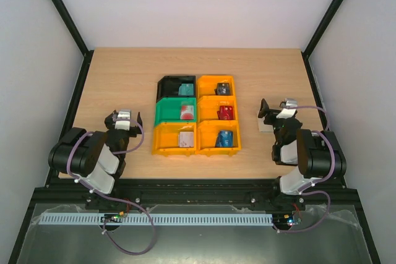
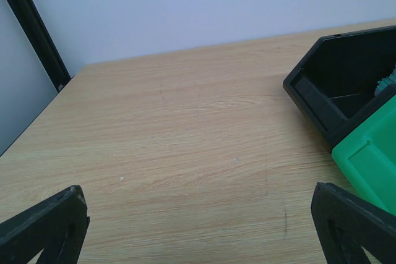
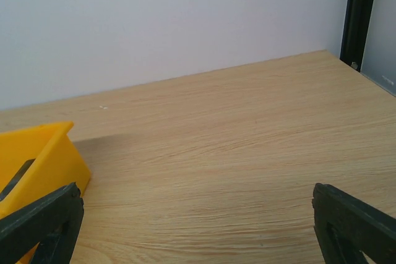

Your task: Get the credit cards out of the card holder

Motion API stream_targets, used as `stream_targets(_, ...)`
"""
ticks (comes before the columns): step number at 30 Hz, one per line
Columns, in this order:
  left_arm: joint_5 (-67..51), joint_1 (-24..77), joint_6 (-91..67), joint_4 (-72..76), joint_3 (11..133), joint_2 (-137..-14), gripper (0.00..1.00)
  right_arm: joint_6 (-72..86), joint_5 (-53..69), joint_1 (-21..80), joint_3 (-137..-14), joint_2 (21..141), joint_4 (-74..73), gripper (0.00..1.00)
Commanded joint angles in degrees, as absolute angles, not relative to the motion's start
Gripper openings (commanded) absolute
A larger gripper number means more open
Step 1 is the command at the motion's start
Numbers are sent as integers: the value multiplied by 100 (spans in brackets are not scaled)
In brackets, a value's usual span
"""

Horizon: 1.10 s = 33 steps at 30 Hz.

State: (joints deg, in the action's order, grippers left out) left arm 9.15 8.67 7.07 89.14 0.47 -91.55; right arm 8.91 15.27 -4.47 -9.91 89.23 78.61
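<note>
**A:** Overhead: the card holder is lying on the desk just beneath the right pincer, with the credit cards sitting one apiece in bins to its left.

**B:** The cards are looking light, stiff and slick, so pinching them by the edges seems best.

**A:** Left wrist: the left pincer is gaping, released, with the black bin and green bin ahead-right.

**B:** Right wrist: this pincer is gaping too and gripping nothing, with an orange bin ahead-left.

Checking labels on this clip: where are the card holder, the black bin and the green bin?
card holder (image 1: 265, 128), top view, pale near edge.
black bin (image 1: 168, 88), top view, bare floor beside the card.
green bin (image 1: 167, 111), top view, bare floor beside the card.
</note>
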Motion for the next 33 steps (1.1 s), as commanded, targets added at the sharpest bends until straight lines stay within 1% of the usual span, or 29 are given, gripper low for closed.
stream_targets(1,966,844,633,10767,-158,-9176,100,745,1389,-422,-1055,8803,7832,99)
stream_targets(8,967,840,633,10760,-150,-9176,100,751,1370,-417,-1103,8830,7748,99)
stream_targets(10,979,844,621,10692,-118,-9157,100,744,1250,-387,-1088,8776,7753,99)
stream_targets(12,984,837,609,10613,-115,-9114,100,931,834,-387,-1062,8590,7683,98)
stream_targets(13,984,832,604,10616,-114,-9114,99,1066,587,-398,-1133,8380,7441,99)
stream_targets(14,980,822,594,10617,-102,-9121,100,1213,251,-417,-1343,8100,6751,99)
stream_targets(16,1040,715,451,10408,-42,-8961,99,1659,-309,-562,-2054,7457,4987,99)
stream_targets(17,1018,618,322,10076,26,-8737,99,1774,-354,-684,-2463,7261,4112,99)
stream_targets(19,701,379,93,8608,388,-7970,99,1887,-480,-864,-3218,7044,2733,99)
stream_targets(20,424,217,7,7560,719,-7564,99,1909,-522,-911,-3621,7005,2057,99)
stream_targets(21,120,47,-87,6814,1137,-7367,100,1915,-528,-930,-3976,7016,1419,100)
stream_targets(24,-5,-215,182,4485,2715,-7446,99,1913,-233,-940,-4778,7237,-161,98)
stream_targets(26,-204,-316,422,2630,3987,-7672,100,1886,-11,-940,-5099,7473,-875,97)
stream_targets(28,-568,-419,575,1090,5300,-7892,99,1881,273,-941,-5295,7744,-1422,95)
stream_targets(30,-864,-451,726,-86,6063,-7979,100,1881,632,-942,-5342,7962,-1575,90)
stream_targets(33,-1434,-457,993,-1232,6676,-7863,100,1878,1064,-949,-5382,8406,-1771,82)
